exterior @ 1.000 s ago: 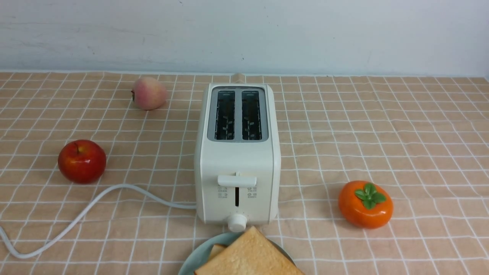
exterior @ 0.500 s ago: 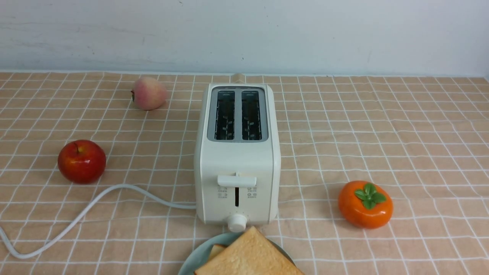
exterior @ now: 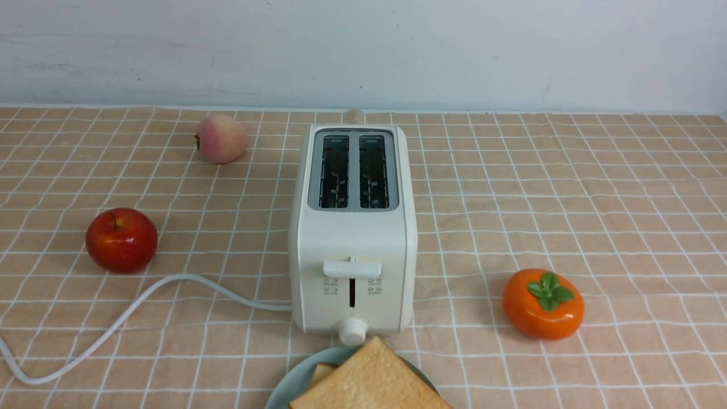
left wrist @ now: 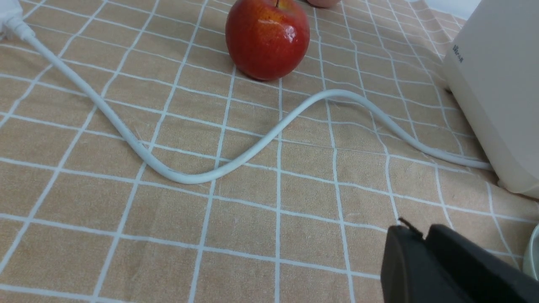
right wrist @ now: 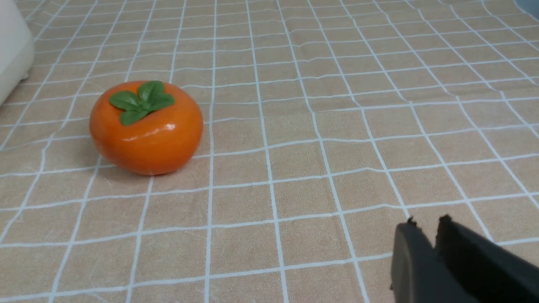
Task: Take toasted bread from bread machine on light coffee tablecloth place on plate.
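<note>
Left end effector nearly closed, right end effector slightly parted, two toast slices, one plate

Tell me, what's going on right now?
Both end effectors empty, off the toaster. Both slots empty. Toast stacked on plate. Nothing in the way.
</note>
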### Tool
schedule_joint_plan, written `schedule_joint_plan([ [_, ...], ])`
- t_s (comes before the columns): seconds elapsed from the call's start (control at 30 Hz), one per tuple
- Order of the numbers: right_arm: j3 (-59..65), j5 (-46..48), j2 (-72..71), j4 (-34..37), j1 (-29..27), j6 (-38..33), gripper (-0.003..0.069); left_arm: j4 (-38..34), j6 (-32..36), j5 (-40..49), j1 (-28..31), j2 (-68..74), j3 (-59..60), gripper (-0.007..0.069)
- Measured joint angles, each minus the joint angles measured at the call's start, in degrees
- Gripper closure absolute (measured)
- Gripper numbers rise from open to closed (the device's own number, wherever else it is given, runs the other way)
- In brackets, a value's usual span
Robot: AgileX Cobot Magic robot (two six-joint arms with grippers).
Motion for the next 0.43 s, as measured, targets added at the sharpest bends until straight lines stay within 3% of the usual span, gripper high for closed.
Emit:
schedule_joint_plan([
  [0.43, 0.0, 0.0, 0.0, 0.0, 0.0, 0.0, 0.0553, 0.0, 0.0, 0.01, 0.0, 0.0, 0.0, 0.0557],
])
